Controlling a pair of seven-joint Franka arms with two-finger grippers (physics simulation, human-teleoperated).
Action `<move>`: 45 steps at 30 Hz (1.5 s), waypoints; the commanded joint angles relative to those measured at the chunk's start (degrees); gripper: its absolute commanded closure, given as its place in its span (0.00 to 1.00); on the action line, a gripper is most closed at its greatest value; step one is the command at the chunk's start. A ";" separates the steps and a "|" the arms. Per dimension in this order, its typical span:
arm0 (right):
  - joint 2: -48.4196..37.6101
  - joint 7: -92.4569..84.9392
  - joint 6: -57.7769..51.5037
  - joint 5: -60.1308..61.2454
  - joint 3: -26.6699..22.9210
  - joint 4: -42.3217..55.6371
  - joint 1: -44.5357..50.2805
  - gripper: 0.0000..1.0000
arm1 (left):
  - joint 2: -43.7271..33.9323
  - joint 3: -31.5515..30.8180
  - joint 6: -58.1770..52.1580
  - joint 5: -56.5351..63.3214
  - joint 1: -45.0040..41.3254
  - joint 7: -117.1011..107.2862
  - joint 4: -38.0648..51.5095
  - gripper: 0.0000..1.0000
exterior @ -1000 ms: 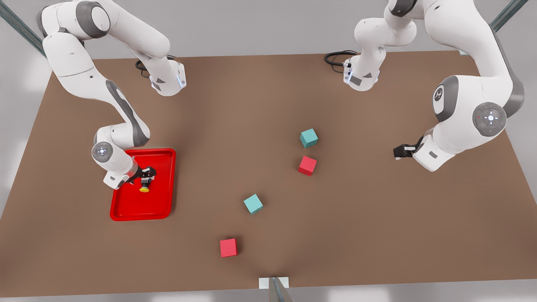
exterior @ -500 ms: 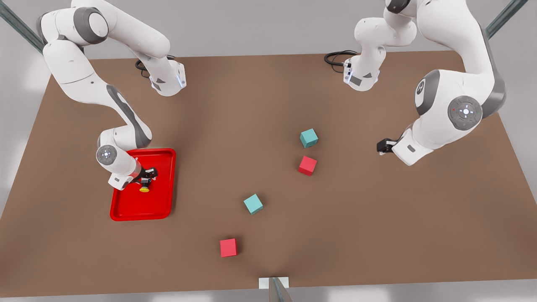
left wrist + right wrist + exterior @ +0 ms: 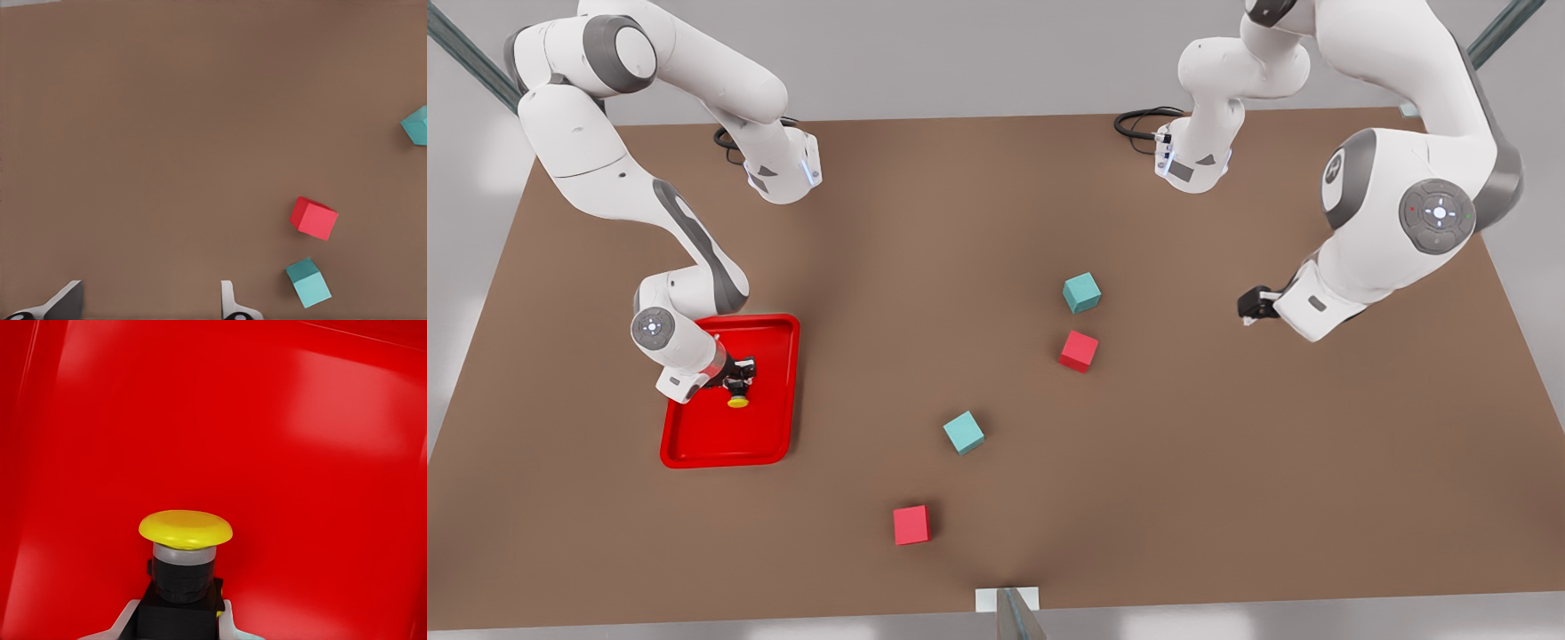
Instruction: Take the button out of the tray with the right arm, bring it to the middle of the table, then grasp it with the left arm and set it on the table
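Right gripper (image 3: 738, 380) sits over the red tray (image 3: 769, 440) at roughly 8 o'clock in the front view, jaws closed on the dark body of the button (image 3: 737, 398); the yellow cap points toward 6 o'clock. Right wrist view confirms it: the button (image 3: 185, 557) is pinched between two pale fingertips (image 3: 230, 623), red tray floor (image 3: 320, 453) behind it. Whether the button touches the tray floor cannot be told. Left gripper (image 3: 1252, 308) hangs above the brown bench (image 3: 960, 222) at about 3 o'clock, well apart from the tray, jaws open with nothing between them; in the left wrist view its two fingertips (image 3: 67, 301) stand spread over bare bench. Near bench centre: a teal cube (image 3: 1081, 292) with a red cube (image 3: 1079, 350) just beside it at 6 o'clock. A second teal cube (image 3: 964, 433) and a second red cube (image 3: 911, 524) lie farther toward 6 o'clock.
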 commanded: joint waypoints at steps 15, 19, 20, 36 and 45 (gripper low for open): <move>-5.87 7.06 -29.30 16.64 -6.48 23.56 23.29 0.51 | 1.10 0.40 -2.11 0.22 0.18 -0.22 0.20 0.00; 1.07 17.69 -35.54 27.19 -22.13 38.67 47.02 0.51 | 0.93 0.49 -2.28 0.40 0.35 -0.31 0.11 0.00; 3.71 20.24 -37.47 29.83 -26.34 43.51 52.56 0.51 | 0.93 0.49 -2.37 0.40 0.35 -0.31 0.02 0.00; 32.80 47.84 -37.22 65.17 -59.49 77.62 87.11 0.49 | 1.10 0.40 -1.93 1.98 1.58 -0.40 0.55 0.00; 41.68 56.90 -20.86 65.78 -52.90 83.59 86.94 0.46 | 1.89 0.49 -1.14 4.44 1.41 -0.48 0.55 0.00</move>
